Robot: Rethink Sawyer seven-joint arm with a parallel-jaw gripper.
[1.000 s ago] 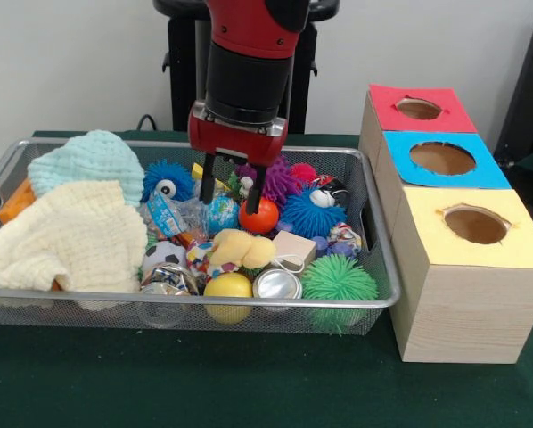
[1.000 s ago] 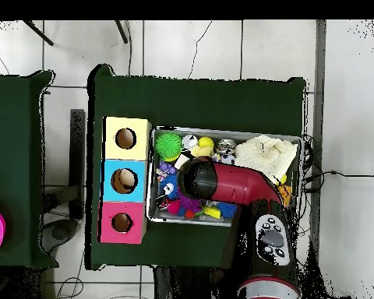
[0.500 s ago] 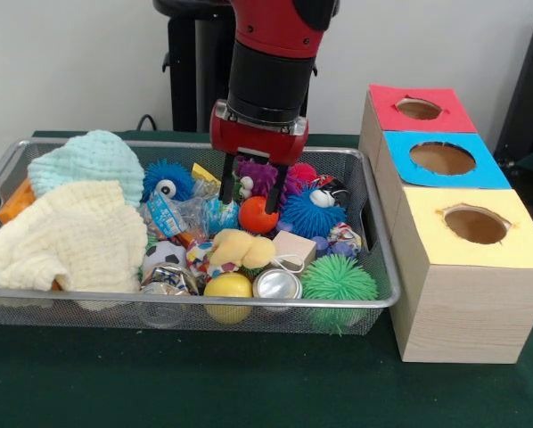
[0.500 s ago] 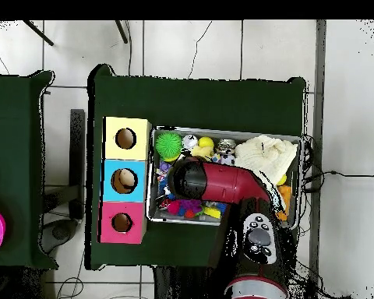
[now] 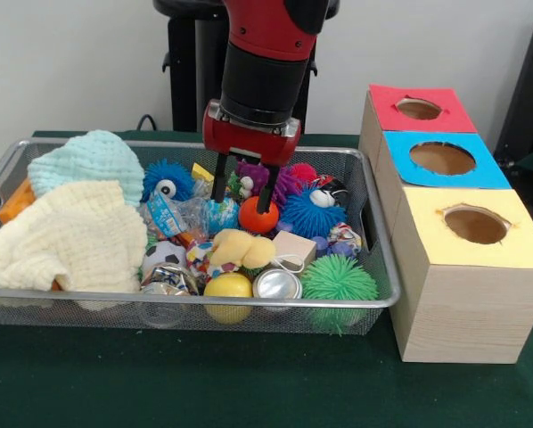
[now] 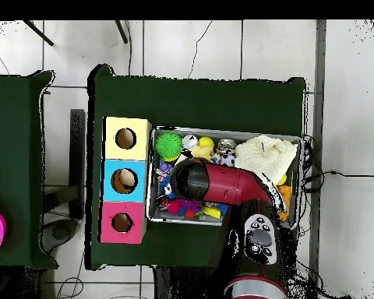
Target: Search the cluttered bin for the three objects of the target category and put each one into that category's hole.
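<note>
Right now the orange ball point(image 5: 257, 217) sits low in the bin point(image 5: 373, 267), just under our claw point(image 5: 241, 189), whose fingers stand apart and empty. We judge we are lining up a pick; next we descend, straddle the ball beside the blue spiky ball point(image 5: 307, 214), and close.

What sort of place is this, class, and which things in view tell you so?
Probably a robotics lab set up for a sorting test: a red robot arm over a mesh bin of toys, beside wooden boxes with colour-topped holes, on a green-covered table.
</note>
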